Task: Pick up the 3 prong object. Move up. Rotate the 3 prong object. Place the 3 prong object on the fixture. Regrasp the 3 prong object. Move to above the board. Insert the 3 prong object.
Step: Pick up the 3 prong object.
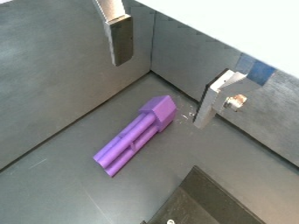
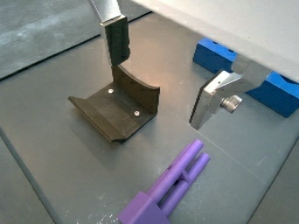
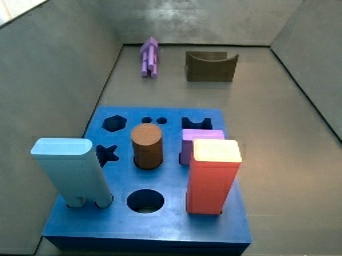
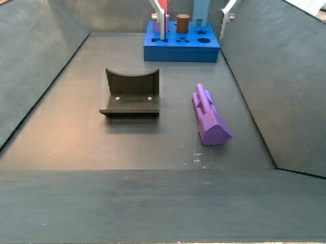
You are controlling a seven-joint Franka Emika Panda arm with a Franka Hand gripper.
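The 3 prong object (image 1: 136, 136), a long slim purple peg, lies flat on the grey floor, also seen in the other wrist view (image 2: 170, 186) and in both side views (image 3: 150, 57) (image 4: 211, 114). The fixture (image 2: 117, 110), a dark block with a curved notch, stands beside it (image 4: 132, 93) (image 3: 210, 66). My gripper (image 1: 163, 70) (image 2: 163, 70) hangs open above the floor, over the space between peg and fixture, with nothing between its fingers (image 1: 121, 39). It shows in only one of the side views. The blue board (image 3: 167, 185) (image 4: 181, 48) (image 2: 251, 74) sits at one end of the bin.
A light blue block (image 3: 67, 168), a red block (image 3: 214, 178), a brown cylinder (image 3: 147, 148) and a short lilac block (image 3: 203, 134) stand in the board. Grey sloping walls (image 4: 51, 71) enclose the floor on all sides.
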